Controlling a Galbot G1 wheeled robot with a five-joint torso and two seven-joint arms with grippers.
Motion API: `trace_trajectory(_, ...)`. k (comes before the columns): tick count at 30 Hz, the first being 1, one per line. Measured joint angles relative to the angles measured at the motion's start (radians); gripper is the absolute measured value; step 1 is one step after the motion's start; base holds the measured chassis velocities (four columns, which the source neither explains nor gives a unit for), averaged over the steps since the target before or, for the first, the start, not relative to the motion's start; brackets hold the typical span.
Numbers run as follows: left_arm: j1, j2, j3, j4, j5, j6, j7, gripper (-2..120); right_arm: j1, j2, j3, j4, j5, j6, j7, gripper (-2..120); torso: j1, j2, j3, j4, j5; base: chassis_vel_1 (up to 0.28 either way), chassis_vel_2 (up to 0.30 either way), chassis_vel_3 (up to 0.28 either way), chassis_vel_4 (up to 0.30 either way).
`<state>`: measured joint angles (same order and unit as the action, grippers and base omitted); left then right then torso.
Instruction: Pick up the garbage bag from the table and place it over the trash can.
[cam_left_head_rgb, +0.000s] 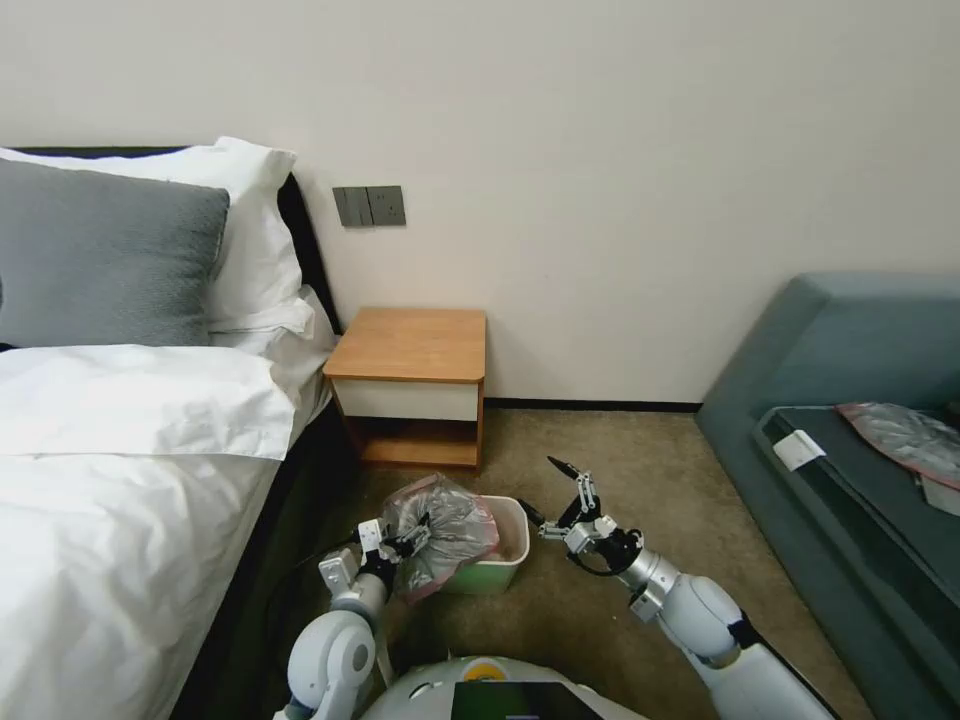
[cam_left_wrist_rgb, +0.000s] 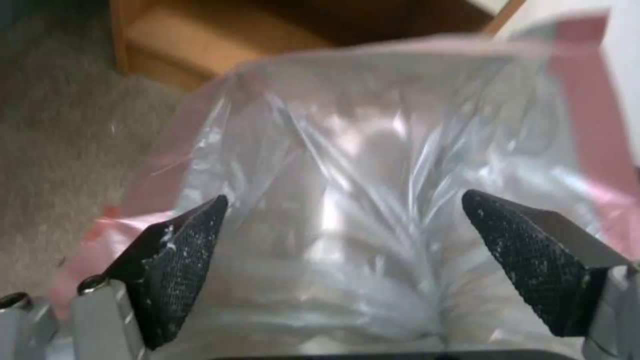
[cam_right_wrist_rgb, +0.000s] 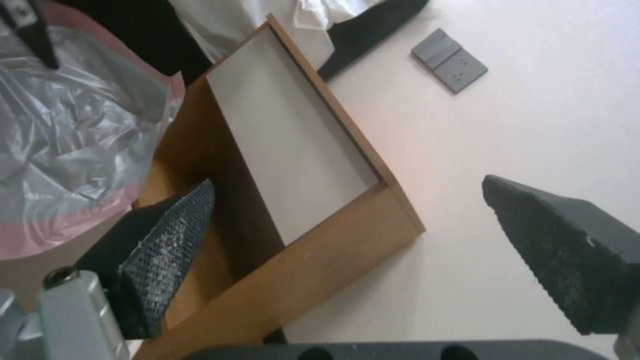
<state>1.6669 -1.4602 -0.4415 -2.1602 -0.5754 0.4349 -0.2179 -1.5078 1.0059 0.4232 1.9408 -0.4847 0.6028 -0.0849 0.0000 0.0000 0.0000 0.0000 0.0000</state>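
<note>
One crinkled garbage bag (cam_left_head_rgb: 447, 535), translucent grey plastic with a pink-red rim, is bunched over the near left part of the trash can (cam_left_head_rgb: 497, 567), hiding that side of the bin. The can, a small rounded-rectangular bin with a pale green outside and cream rim, stands on brownish carpet (cam_left_head_rgb: 600, 460) in front of the table (cam_left_head_rgb: 412, 345).

The left gripper (cam_left_head_rgb: 412, 540) sits against the near side of the bag. In the left wrist view its black, textured fingers (cam_left_wrist_rgb: 180, 255) stand spread, with the plastic filling the space between them; whether any film is caught there is hard to make out.

The right gripper (cam_left_head_rgb: 553, 492) hovers just beside the can's right rim, jaws wide apart and holding nothing. Its wrist view looks past dark ridged pads (cam_right_wrist_rgb: 167, 245) at the nightstand's white drawer front and orange-brown wooden frame, with a corner of the bag at the edge.

A bed (cam_left_head_rgb: 120, 480) with white linen and a grey pillow (cam_left_head_rgb: 105, 255) flanks the table. A second flat grey, pink-edged bag (cam_left_head_rgb: 905, 440) lies on a blue-grey couch (cam_left_head_rgb: 800, 370), cut off by the frame.
</note>
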Motion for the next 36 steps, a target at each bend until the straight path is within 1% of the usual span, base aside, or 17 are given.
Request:
trace_trajectory(5,0.005,0.0,-0.022,-0.019,-0.003,-0.011,-0.003,91,0.005,0.01,-0.01,-0.003,-0.004,-0.001,-0.004,100,0.0,0.0,0.0,0.0,0.0,0.0,0.0,0.0,0.0)
trace_trajectory(13,0.001,-0.012,-0.03,0.022,0.019,0.002,-0.009,91,0.003,0.013,-0.008,-0.007,-0.005,-0.001,-0.006,100,0.0,0.0,0.0,0.0,-0.0001,0.0,0.0,0.0,0.0)
trace_trajectory(21,0.0,-0.015,-0.029,0.034,0.044,0.01,-0.012,91,-0.003,0.016,-0.002,-0.01,-0.006,0.002,-0.005,100,0.0,0.0,0.0,0.0,-0.0001,0.0,0.0,0.0,0.0)
trace_trajectory(22,0.0,-0.016,-0.028,0.034,0.045,0.012,-0.012,89,-0.003,0.017,-0.002,-0.011,-0.006,0.002,-0.005,100,0.0,0.0,0.0,0.0,0.0,0.0,0.0,0.0,0.0)
trace_trajectory(23,-0.002,-0.017,-0.028,0.037,0.048,0.016,-0.012,84,-0.002,0.017,-0.003,-0.011,-0.006,0.002,-0.005,100,0.0,0.0,0.0,0.0,0.0,0.0,0.0,0.0,0.0)
trace_trajectory(24,-0.002,-0.017,-0.028,0.037,0.048,0.016,-0.012,84,-0.002,0.017,-0.003,-0.011,-0.006,0.002,-0.005,100,0.0,0.0,0.0,0.0,0.0,0.0,0.0,0.0,0.0)
trace_trajectory(26,-0.01,-0.018,-0.028,0.054,0.052,0.026,-0.011,73,0.0,0.018,-0.005,-0.01,-0.006,0.001,-0.005,100,0.0,0.0,0.0,0.0,0.0,0.0,0.0,0.0,0.0)
trace_trajectory(27,-0.012,-0.018,-0.027,0.06,0.052,0.028,-0.009,70,0.001,0.017,-0.006,-0.009,-0.006,0.001,-0.005,100,0.0,0.0,0.0,0.0,0.0,0.0,0.0,0.0,0.0)
trace_trajectory(28,-0.012,-0.018,-0.027,0.06,0.052,0.028,-0.009,70,0.001,0.017,-0.006,-0.009,-0.006,0.001,-0.005,100,0.0,0.0,0.0,0.0,0.0,0.0,0.0,0.0,0.0)
trace_trajectory(31,-0.015,-0.016,-0.025,0.073,0.055,0.035,0.006,53,-0.001,0.015,-0.005,-0.005,-0.006,0.0,-0.005,100,0.0,0.0,0.0,0.0,0.0,0.0,0.0,0.0,0.0)
trace_trajectory(32,-0.015,-0.016,-0.025,0.073,0.055,0.035,0.006,53,-0.001,0.015,-0.005,-0.005,-0.006,0.0,-0.005,100,0.0,0.0,0.0,0.0,0.0,0.0,0.0,0.0,0.0)
trace_trajectory(35,-0.016,-0.016,-0.023,0.078,0.067,0.043,0.022,39,-0.004,0.014,-0.003,-0.001,-0.005,0.0,-0.004,100,0.0,0.0,0.0,0.0,0.0002,0.0,0.0,0.0,0.0)
trace_trajectory(36,-0.016,-0.016,-0.023,0.078,0.067,0.043,0.022,39,-0.004,0.014,-0.003,-0.001,-0.005,0.0,-0.004,100,0.0,0.0,0.0,0.0,0.0002,0.0,0.0,0.0,0.0)
